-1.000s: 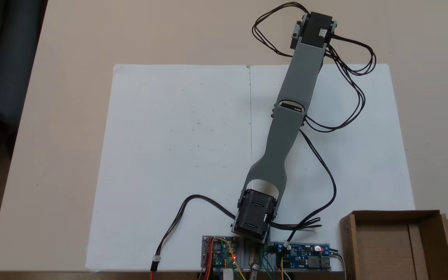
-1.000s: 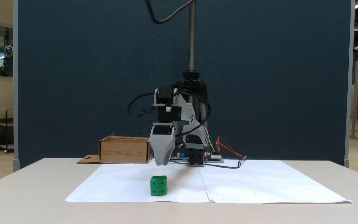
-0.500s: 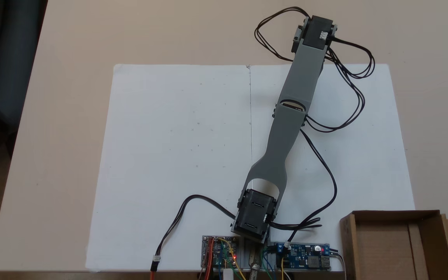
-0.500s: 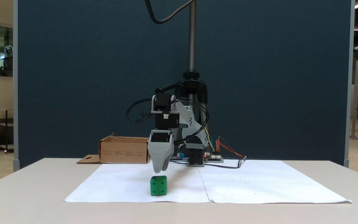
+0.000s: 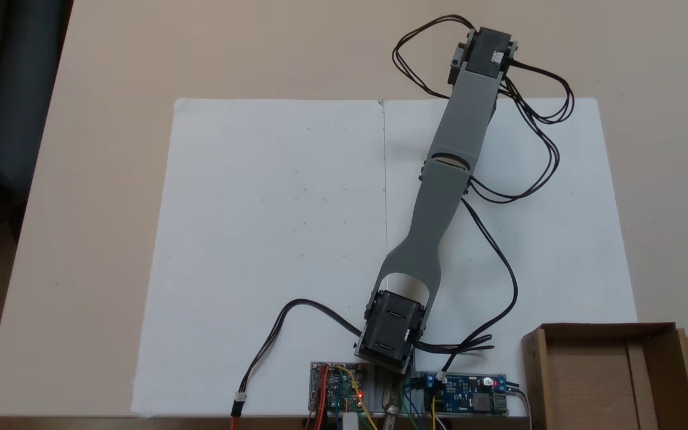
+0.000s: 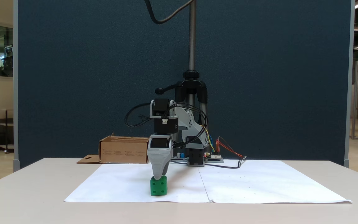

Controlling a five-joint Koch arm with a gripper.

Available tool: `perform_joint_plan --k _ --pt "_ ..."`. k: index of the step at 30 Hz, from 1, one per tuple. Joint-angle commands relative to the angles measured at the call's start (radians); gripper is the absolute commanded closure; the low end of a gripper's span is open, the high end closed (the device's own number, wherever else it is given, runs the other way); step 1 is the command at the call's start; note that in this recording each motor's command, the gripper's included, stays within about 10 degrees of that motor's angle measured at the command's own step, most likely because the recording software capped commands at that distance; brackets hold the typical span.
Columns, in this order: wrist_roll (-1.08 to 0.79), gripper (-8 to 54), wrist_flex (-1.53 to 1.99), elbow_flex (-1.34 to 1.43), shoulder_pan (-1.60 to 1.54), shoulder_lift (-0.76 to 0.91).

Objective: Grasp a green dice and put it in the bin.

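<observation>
The green dice [image 6: 158,187] sits on the white paper near its front edge, left of the centre seam. My gripper [image 6: 158,177] points down at a slight tilt right over it, and its grey tip overlaps the dice's top edge. One jaw stands behind the other, so no gap between them can be read. From above, the grey arm [image 5: 445,179] reaches out over the paper's far edge and covers the dice. The bin [image 6: 123,152] is a low brown cardboard box standing beside the arm's base, with nothing inside it [image 5: 534,370].
Two white paper sheets [image 5: 272,209] cover the middle of the beige table. Circuit boards [image 5: 463,401] with coloured wires lie by the arm's base. Black cables [image 5: 550,149] loop beside the arm. A dark pole [image 6: 192,37] rises behind the base, in front of a blue partition.
The gripper has come down over the last second, from well above the dice to touching or overlapping its top. The dice and the bin have not moved.
</observation>
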Motion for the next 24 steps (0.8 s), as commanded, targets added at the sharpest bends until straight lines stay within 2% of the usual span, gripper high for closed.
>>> perform_joint_plan --k 1,24 --pt "-0.094 -1.5 0.175 -0.055 0.0 0.014" --pt "-0.135 -1.5 0.175 -0.063 0.02 -0.037"
